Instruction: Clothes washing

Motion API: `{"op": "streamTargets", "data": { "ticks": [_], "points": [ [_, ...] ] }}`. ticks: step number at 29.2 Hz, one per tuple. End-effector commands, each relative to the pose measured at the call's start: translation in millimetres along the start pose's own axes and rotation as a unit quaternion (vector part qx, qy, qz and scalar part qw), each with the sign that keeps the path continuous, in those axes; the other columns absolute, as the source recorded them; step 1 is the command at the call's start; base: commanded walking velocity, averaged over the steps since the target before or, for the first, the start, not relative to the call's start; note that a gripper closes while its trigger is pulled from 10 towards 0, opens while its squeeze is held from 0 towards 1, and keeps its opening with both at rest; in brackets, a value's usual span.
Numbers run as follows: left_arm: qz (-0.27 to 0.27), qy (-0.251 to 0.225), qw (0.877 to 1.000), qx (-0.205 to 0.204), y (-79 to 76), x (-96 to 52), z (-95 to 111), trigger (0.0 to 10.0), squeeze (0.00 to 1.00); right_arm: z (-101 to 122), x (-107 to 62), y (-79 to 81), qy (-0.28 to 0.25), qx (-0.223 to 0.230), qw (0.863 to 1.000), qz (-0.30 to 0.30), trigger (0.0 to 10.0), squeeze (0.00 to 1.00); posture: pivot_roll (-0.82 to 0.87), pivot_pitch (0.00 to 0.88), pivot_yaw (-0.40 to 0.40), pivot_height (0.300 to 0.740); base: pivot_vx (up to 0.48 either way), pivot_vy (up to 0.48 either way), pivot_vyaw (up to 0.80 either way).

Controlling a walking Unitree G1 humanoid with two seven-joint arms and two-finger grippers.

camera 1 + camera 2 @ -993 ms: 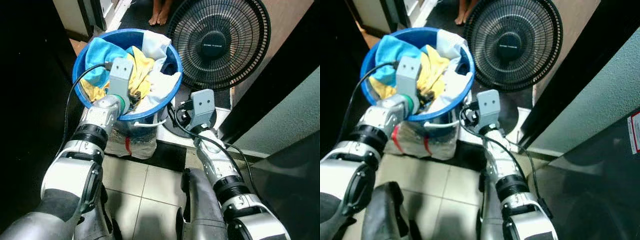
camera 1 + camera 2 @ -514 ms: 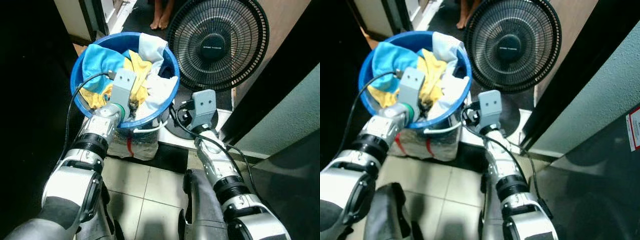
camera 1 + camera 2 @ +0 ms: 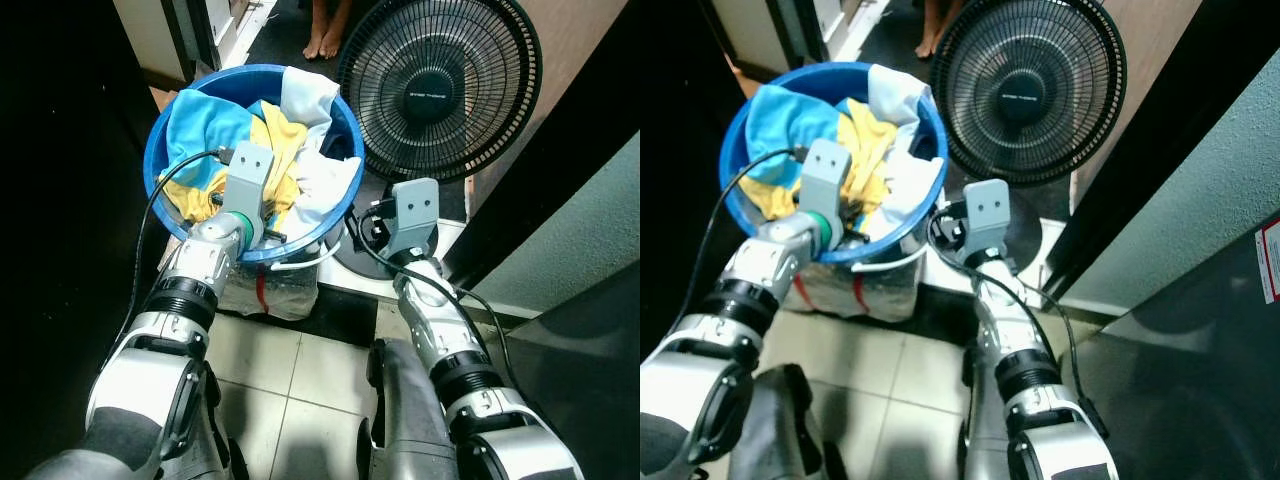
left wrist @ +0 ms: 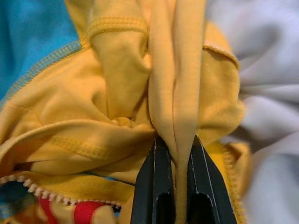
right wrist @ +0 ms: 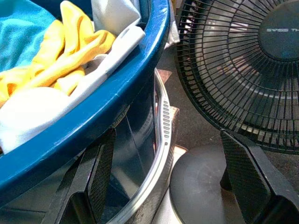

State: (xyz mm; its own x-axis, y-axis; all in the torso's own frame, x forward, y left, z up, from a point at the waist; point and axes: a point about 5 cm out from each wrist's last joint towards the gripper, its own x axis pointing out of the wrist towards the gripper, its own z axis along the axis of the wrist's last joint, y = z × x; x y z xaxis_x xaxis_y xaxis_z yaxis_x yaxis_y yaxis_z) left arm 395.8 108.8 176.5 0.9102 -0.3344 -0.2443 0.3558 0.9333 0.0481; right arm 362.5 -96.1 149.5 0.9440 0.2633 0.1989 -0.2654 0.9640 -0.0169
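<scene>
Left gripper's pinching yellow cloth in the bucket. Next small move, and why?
Probably lift the left gripper straight up: its fingers are shut on a fold of the yellow garment, which lies among other clothes in the blue bucket. The right gripper waits open beside the bucket.

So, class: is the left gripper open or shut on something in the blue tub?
Shut. The left gripper pinches a fold of yellow cloth between its fingers, over the blue tub.

Glossy blue plastic tub (image 3: 180,130) w/ soft matt cloth clothes (image 3: 285,150); black plastic-grille fan (image 3: 437,88).
</scene>
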Motion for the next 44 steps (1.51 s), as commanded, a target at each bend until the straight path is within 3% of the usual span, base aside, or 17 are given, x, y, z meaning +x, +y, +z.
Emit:
{"op": "streamTargets", "data": {
  "ticks": [1,5,6,7,8,12,16,17,20,22,24,29,32,35,37,39,44],
  "points": [
    [-0.047,-0.035,0.998,-0.032,-19.7,-3.3,2.6,0.0,0.0,1.0,1.8,6.0,-0.004,0.0,1.0,0.012,10.0,0.0,0.01,0.222,0.012,0.457,0.0,0.0,0.0],
    [-0.08,-0.094,0.991,-0.043,-33.2,-12.3,27.2,0.0,0.0,2.1,2.5,6.0,-0.006,0.001,1.0,0.012,10.0,0.0,0.01,0.216,0.011,0.457,0.0,0.0,0.0],
    [-0.105,-0.135,0.984,-0.05,-45.0,-20.9,45.6,4.1,0.0,3.5,3.3,6.4,-0.008,0.001,1.0,0.013,10.0,0.0,0.01,0.211,0.011,0.457,0.0,0.0,0.0],
    [-0.123,-0.164,0.977,-0.054,-53.1,-28.5,57.8,4.1,0.0,4.4,3.9,6.7,-0.01,0.002,1.0,0.013,10.0,0.0,0.01,0.211,0.011,0.457,0.0,0.0,0.0],
    [-0.136,-0.192,0.97,-0.066,-61.8,-36.3,70.4,10.0,0.0,5.8,4.7,7.4,-0.013,0.003,1.0,0.014,10.0,0.0,0.01,0.203,0.011,0.457,0.0,0.0,0.0],
    [-0.145,-0.21,0.964,-0.076,-68.5,-42.1,78.6,10.0,0.0,6.7,5.5,7.8,-0.014,0.004,1.0,0.014,10.0,0.0,0.01,0.195,0.01,0.457,0.0,0.0,0.0],
    [-0.166,-0.275,0.943,-0.087,-83.9,-60.9,105.7,10.0,0.0,10.2,7.5,9.3,-0.021,0.006,1.0,0.016,10.0,0.0,0.01,0.174,0.008,0.457,0.0,0.0,0.0],
    [-0.168,-0.304,0.935,-0.077,-88.1,-69.7,117.2,10.0,0.0,11.6,8.1,9.7,-0.024,0.007,1.0,0.016,10.0,0.0,0.01,0.164,0.006,0.457,0.0,0.0,0.0],
    [-0.126,-0.373,0.919,0.037,-88.9,-87.2,140.0,10.0,0.0,14.4,8.9,10.1,-0.033,0.008,0.999,0.017,10.0,0.0,0.01,0.128,0.005,0.457,0.0,0.0,0.0],
    [-0.12,-0.388,0.912,0.056,-88.4,-93.7,146.3,10.0,0.0,15.9,9.0,9.6,-0.037,0.008,0.999,0.016,10.0,0.0,0.01,0.106,0.008,0.457,0.0,0.0,0.0],
    [-0.117,-0.433,0.891,0.074,-86.7,-111.1,165.3,10.0,0.0,24.9,8.4,4.9,-0.062,0.012,0.998,0.006,10.0,0.0,0.01,0.071,0.013,0.457,0.0,0.0,0.0],
    [-0.128,-0.454,0.876,0.101,-92.6,-124.6,171.3,10.0,0.0,39.7,6.7,-1.1,-0.098,0.018,0.995,-0.009,10.0,0.0,0.01,0.0,0.026,0.457,0.0,0.0,0.0],
    [-0.139,-0.446,0.877,0.116,-96.5,-127.5,164.2,10.0,0.0,52.5,4.5,-4.1,-0.126,0.02,0.992,-0.018,10.0,0.0,0.0,0.0,0.031,0.457,0.0,0.0,0.0],
    [-0.121,-0.408,0.897,0.118,-89.2,-126.5,135.4,10.0,0.0,77.5,-5.6,-8.6,-0.177,0.026,0.983,-0.033,10.0,0.0,-0.03,0.0,0.055,0.457,0.0,0.0,0.0],
    [-0.121,-0.408,0.897,0.118,-89.2,-126.5,135.4,10.0,0.0,77.5,-5.6,-8.6,-0.177,0.026,0.983,-0.033,10.0,0.0,-0.03,0.0,0.055,0.457,0.0,0.0,0.0],
    [-0.071,-0.375,0.92,0.082,-65.7,-125.7,117.4,10.0,0.0,89.2,-21.2,-16.7,-0.2,0.029,0.978,-0.044,10.0,0.0,-0.03,0.0,0.053,0.457,0.0,0.0,0.0],
    [-0.039,-0.359,0.932,0.041,-41.6,-127.7,110.6,10.0,0.0,96.2,-33.1,-24.1,-0.214,0.028,0.975,-0.048,10.0,0.0,-0.03,0.0,0.053,0.457,0.0,0.0,0.0]
  ]
}}
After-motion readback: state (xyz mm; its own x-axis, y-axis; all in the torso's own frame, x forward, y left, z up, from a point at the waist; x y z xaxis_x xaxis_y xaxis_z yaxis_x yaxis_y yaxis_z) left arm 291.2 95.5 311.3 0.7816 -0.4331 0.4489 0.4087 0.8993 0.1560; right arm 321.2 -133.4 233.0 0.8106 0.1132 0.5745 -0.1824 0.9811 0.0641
